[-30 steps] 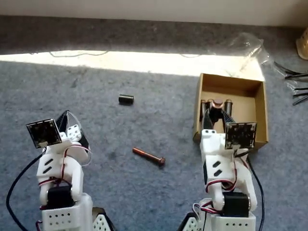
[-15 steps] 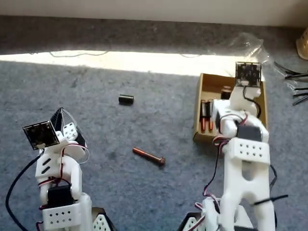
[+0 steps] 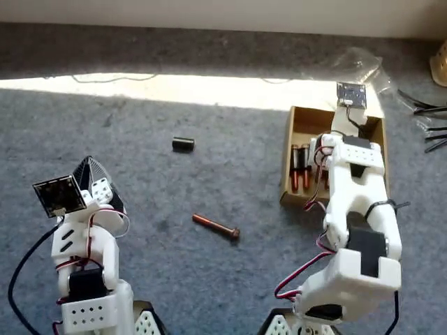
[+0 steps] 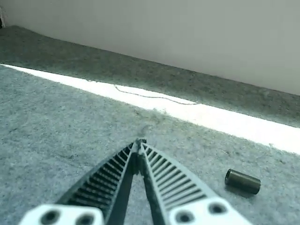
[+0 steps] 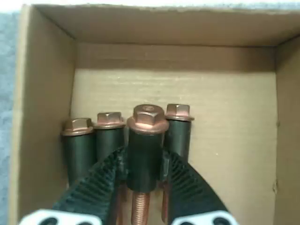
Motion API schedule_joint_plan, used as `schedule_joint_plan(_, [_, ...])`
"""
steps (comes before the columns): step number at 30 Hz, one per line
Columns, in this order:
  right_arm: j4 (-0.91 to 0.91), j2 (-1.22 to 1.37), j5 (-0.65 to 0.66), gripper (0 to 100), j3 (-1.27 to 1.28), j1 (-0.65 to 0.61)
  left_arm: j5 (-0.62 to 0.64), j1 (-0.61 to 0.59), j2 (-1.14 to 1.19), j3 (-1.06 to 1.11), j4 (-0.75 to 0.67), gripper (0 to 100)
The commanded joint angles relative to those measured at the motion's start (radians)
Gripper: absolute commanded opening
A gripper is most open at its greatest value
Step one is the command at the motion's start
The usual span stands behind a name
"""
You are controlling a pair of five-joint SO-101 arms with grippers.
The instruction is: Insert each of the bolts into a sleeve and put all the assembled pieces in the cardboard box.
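Hanging over the brown cardboard box (image 5: 47,70), the right claw (image 5: 144,161) grips a copper bolt (image 5: 148,117) in its black sleeve (image 5: 144,140), parallel above three assembled pieces (image 5: 108,133); the left claw (image 4: 138,150) is clenched, empty.

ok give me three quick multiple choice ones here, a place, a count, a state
1. The loose bolt lies: A in the left jaws; B on the open carpet; C in the right jaws.
2. Assembled pieces lying in the cardboard box, besides the held piece: A one; B five; C three.
3. The left jaws are: A shut, empty; B wide open; C shut on the bolt.
B, it lies on carpet; C, three heads flank the held piece; A, the jaws meet, nothing between.
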Motion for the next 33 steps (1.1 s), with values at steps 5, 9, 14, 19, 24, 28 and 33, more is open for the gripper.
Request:
schedule_joint_plan(5, [0.002,0.059,0.011,0.8,-0.142,0.018,0.005,-0.004,-0.002,0.022,-0.023,1])
schedule_joint_plan(9, [0.002,0.061,0.011,8.5,-0.143,0.013,0.005,-0.004,-0.001,0.022,-0.023,1])
schedule_joint_plan(14, [0.004,0.058,0.011,15.5,-0.145,0.002,0.005,-0.004,0.001,0.022,-0.023,1])
schedule_joint_plan(19, [0.058,-0.001,0.011,15.5,-0.171,-0.007,0.005,-0.004,0.002,0.022,-0.023,1])
schedule_joint_plan(24, [0.143,-0.153,0.011,15.5,-0.166,-0.084,0.005,-0.004,0.002,0.022,-0.023,1])
schedule_joint_plan(28, [0.205,-0.278,0.011,15.5,-0.166,-0.188,0.005,-0.004,0.002,0.022,-0.023,1])
schedule_joint_plan(33, [0.217,-0.398,0.014,15.5,-0.166,-0.326,0.005,-0.007,0.002,0.022,-0.023,1])
